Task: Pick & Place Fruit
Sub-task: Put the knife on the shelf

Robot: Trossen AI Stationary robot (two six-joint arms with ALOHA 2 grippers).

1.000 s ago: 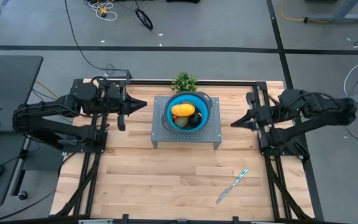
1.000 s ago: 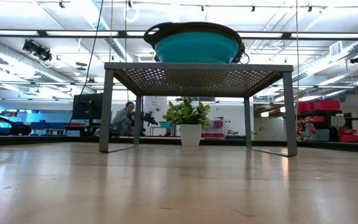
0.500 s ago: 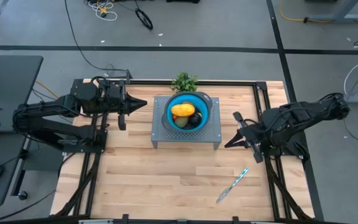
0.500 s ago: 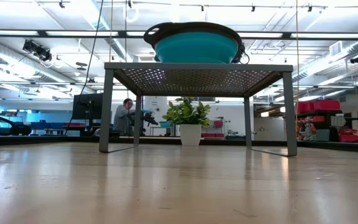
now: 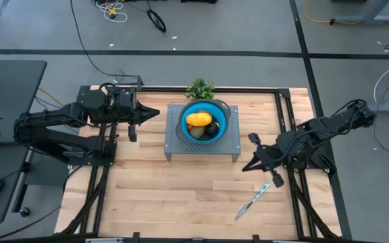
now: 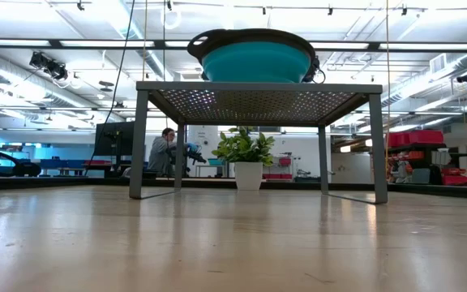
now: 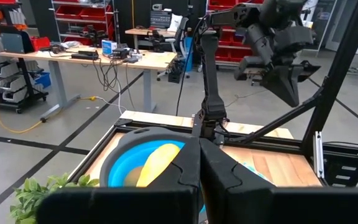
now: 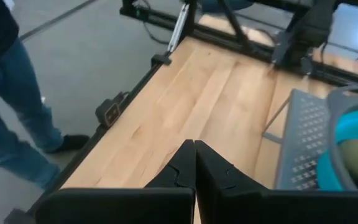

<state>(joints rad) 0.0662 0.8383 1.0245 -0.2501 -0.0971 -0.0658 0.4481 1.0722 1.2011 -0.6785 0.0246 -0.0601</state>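
Note:
The fruit [image 5: 202, 125] lies in a blue bowl [image 5: 192, 108] on a grey perforated stand [image 5: 202, 147]: a yellow-orange oblong [image 5: 198, 119] on top, dark and olive pieces beside it. The left wrist view shows the oblong [image 7: 156, 163] in the bowl. My left gripper [image 5: 155, 113] is shut, level, left of the bowl. My right gripper [image 5: 246, 168] is shut, right of and nearer than the stand, above the table. The low view shows the bowl [image 6: 254, 58] on the stand, no gripper.
A silver knife with a light-blue handle [image 5: 252, 200] lies on the wood near the table's near right. A green plant sprig [image 5: 200, 88] stands behind the stand. Black frame rails [image 5: 290, 128] edge the table. A person's legs [image 8: 11, 112] stand beyond the table's edge.
My right gripper has moved from beside the stand's right side toward the table's near edge and down, its arm folding back toward the knife. It has stayed shut. The left arm and the fruit have kept still.

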